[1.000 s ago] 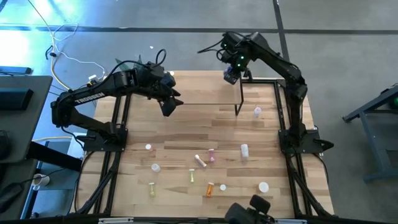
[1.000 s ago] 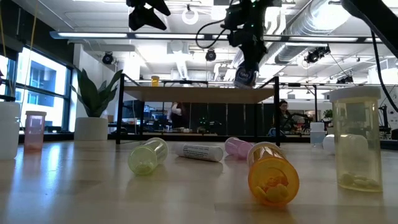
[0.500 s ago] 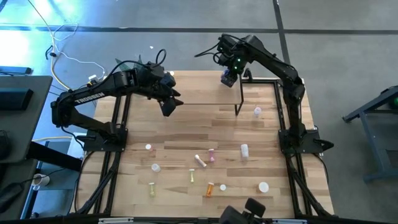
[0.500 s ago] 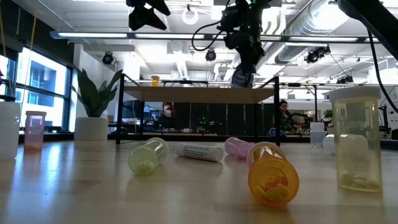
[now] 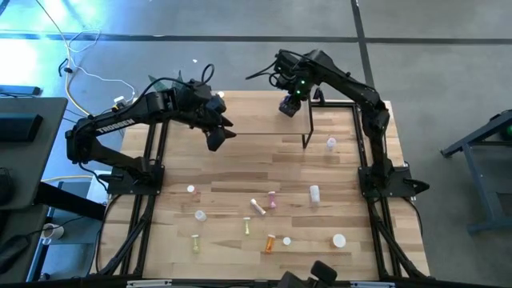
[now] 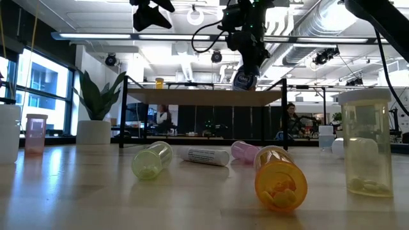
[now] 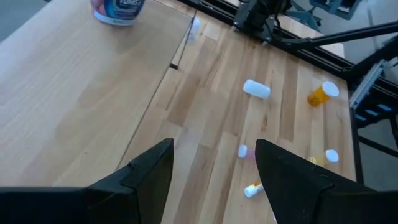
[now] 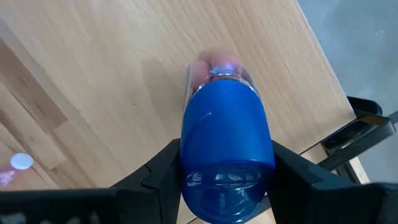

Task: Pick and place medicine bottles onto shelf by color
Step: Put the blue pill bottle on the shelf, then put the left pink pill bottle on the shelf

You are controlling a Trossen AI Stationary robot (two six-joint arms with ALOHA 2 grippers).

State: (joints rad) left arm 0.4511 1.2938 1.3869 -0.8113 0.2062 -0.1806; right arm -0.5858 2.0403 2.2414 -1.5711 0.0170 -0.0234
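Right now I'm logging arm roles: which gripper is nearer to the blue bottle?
Right. The right gripper is shut on the blue bottle, holding it above the shelf near its right end. The left gripper hangs open over the shelf's left end, apart from the bottle.

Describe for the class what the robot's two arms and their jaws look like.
Both arms are dark, jointed and slim. The left arm carries white lettering along its link. The right arm shows a small green light near its wrist and loose black cables. Each ends in two dark, blunt, wedge-shaped jaws.
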